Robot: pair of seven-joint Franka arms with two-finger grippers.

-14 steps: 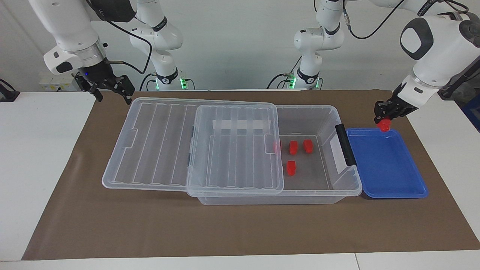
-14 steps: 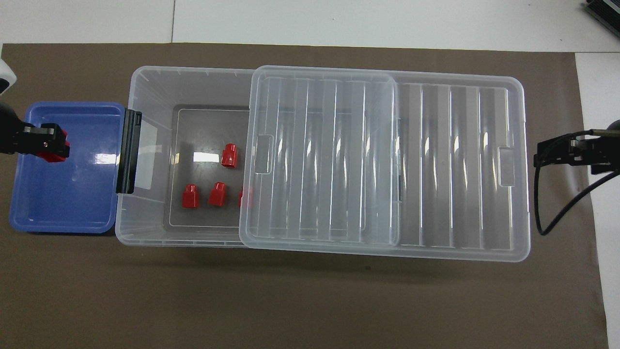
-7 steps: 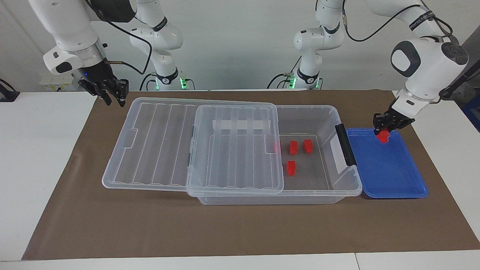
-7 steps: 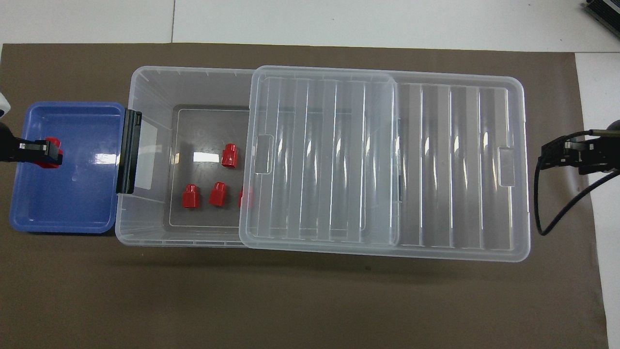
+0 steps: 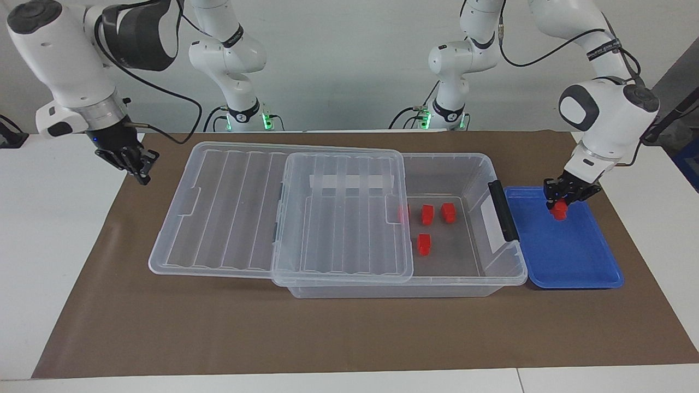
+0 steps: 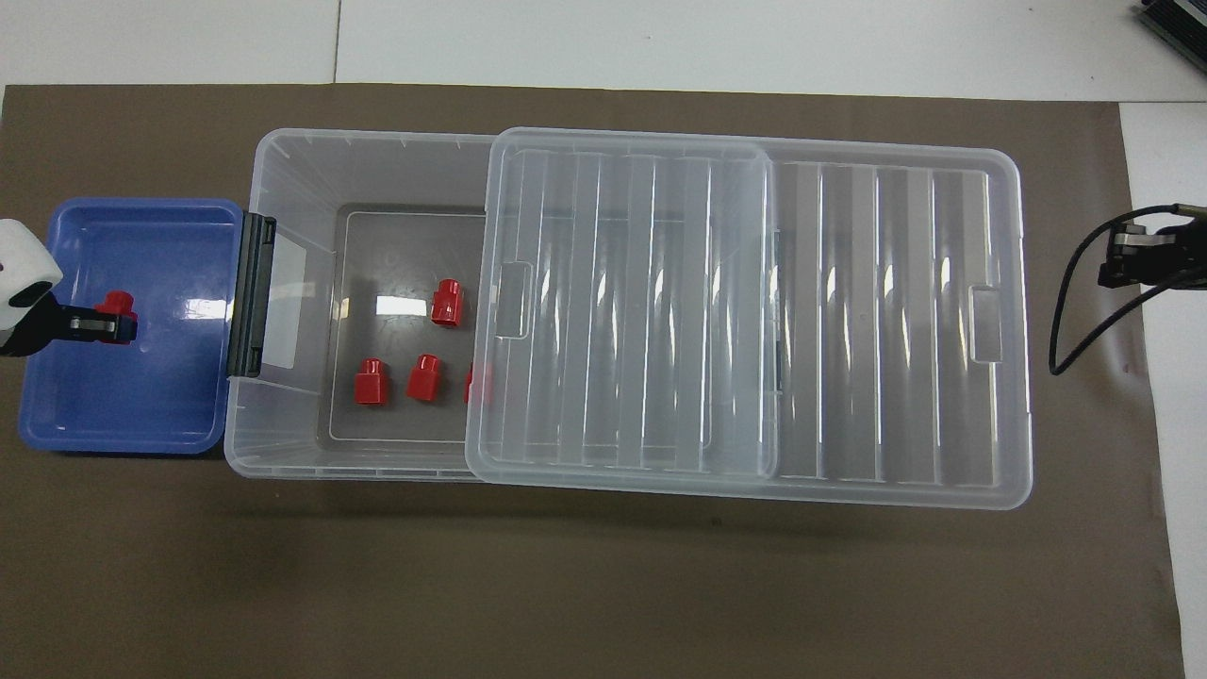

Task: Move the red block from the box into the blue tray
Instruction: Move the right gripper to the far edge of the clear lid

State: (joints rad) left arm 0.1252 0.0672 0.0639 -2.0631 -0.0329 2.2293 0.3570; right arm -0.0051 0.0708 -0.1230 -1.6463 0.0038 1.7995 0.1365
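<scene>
The blue tray [image 5: 568,262] [image 6: 132,405] lies at the left arm's end of the table, against the box's black latch [image 5: 502,210]. My left gripper [image 5: 562,201] [image 6: 106,326] is shut on a red block [image 5: 558,211] [image 6: 117,303] and holds it above the tray, in the half nearer to the robots. The block does not touch the tray floor. The clear box [image 5: 480,159] [image 6: 283,156] holds three more red blocks [image 5: 426,214] [image 6: 449,302] in the open, and one half under the lid [image 5: 403,212]. My right gripper [image 5: 137,166] [image 6: 1127,262] hangs over the brown mat off the lid's end.
The ribbed clear lid [image 5: 229,207] [image 6: 849,321] is slid toward the right arm's end, covering about half the box and overhanging it. A brown mat [image 5: 327,333] covers the table under everything. The right gripper's black cable [image 6: 1066,330] loops beside the lid.
My left gripper has come down with the red block but is still above the tray. My right gripper has drawn away from the lid's corner, outward and lower.
</scene>
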